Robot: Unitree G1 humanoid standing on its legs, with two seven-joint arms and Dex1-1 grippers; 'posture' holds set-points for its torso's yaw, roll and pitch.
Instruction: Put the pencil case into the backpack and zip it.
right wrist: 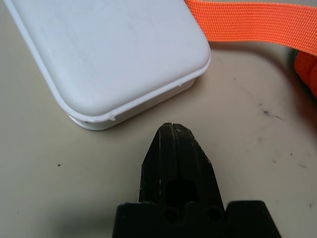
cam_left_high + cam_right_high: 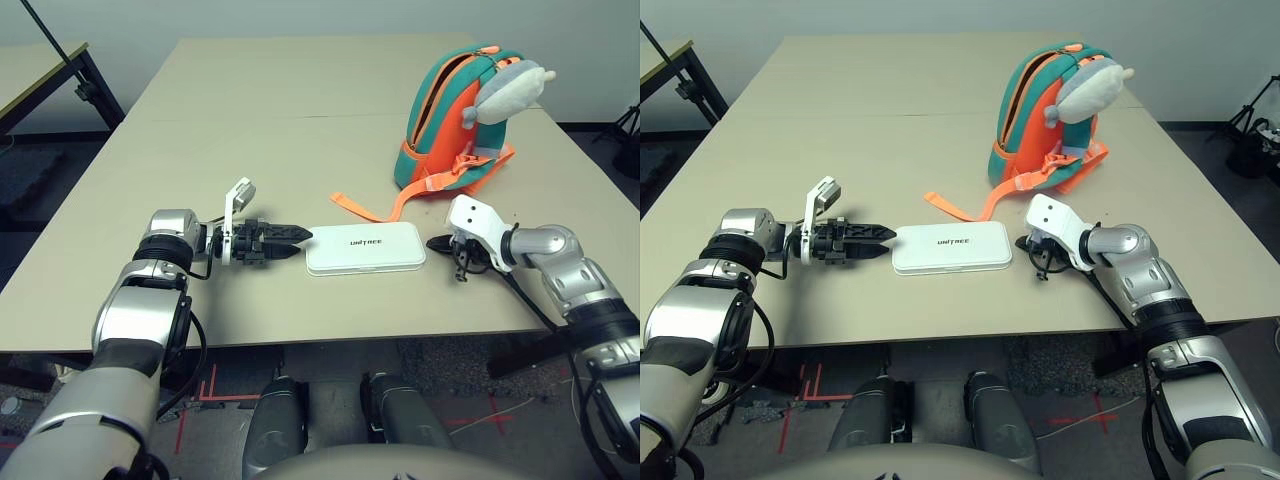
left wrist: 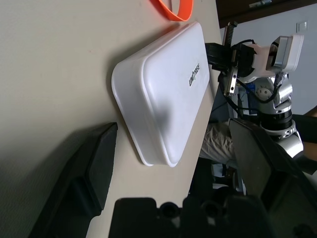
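- Two grippers are seen: left (image 3: 171,148) spread wide at the pencil case's (image 2: 366,248) nine o'clock; right (image 1: 173,125) closed, empty, at three.
- The backpack's (image 2: 460,125) interior is hidden, at one o'clock.

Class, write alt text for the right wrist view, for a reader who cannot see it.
The right gripper's two black fingers, shut and empty, point at a white pencil case on a beige table; an orange strap lies beyond.
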